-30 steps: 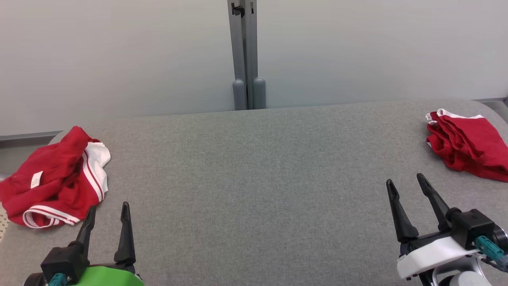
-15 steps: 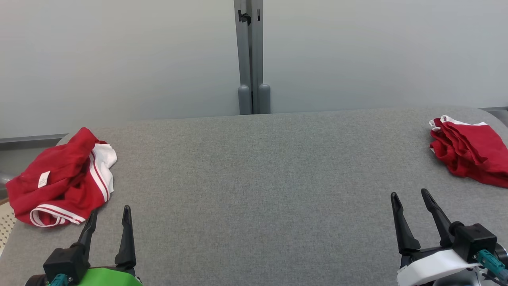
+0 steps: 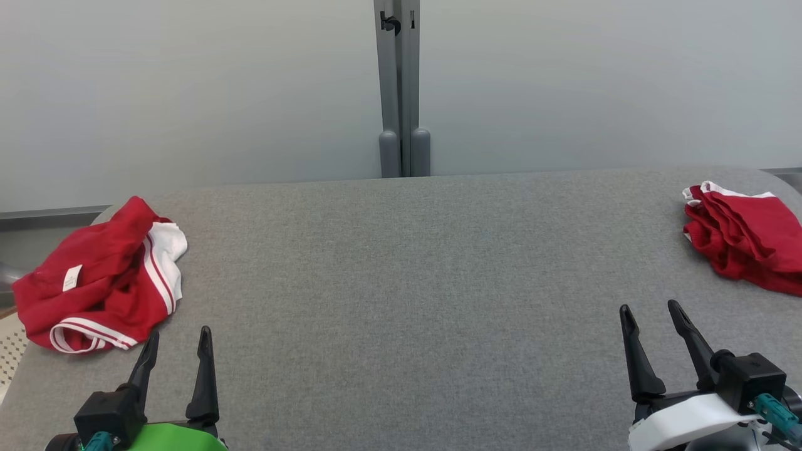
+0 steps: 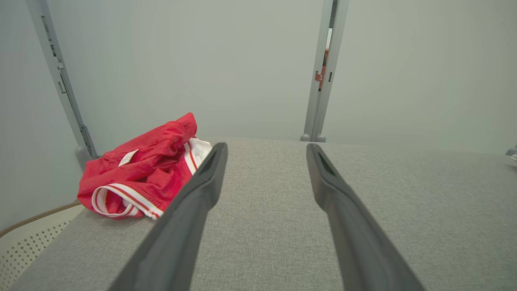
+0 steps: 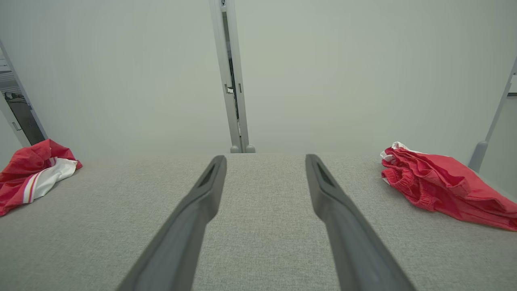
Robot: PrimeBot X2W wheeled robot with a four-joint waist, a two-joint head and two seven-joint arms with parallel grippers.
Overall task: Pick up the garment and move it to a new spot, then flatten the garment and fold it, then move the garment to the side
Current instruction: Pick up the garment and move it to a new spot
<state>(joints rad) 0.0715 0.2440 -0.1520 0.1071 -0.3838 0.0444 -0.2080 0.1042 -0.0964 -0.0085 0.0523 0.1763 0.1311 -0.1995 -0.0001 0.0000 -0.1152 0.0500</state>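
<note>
A crumpled red garment with white striped trim and a small white label lies at the table's left edge; it also shows in the left wrist view and the right wrist view. A folded red garment rests at the far right edge. My left gripper hovers open just below and right of the crumpled garment, holding nothing. At the lower right, my right gripper is open and empty, below and left of the folded garment.
The grey fabric-covered table spreads wide between the two garments. Behind it stand pale wall panels with a grey post at the centre. A perforated white basket rim sits off the table's left corner.
The head camera has shifted, sliding the whole scene slightly right and down in view. Both grippers stay open near the front edge, and neither garment has moved on the table.
</note>
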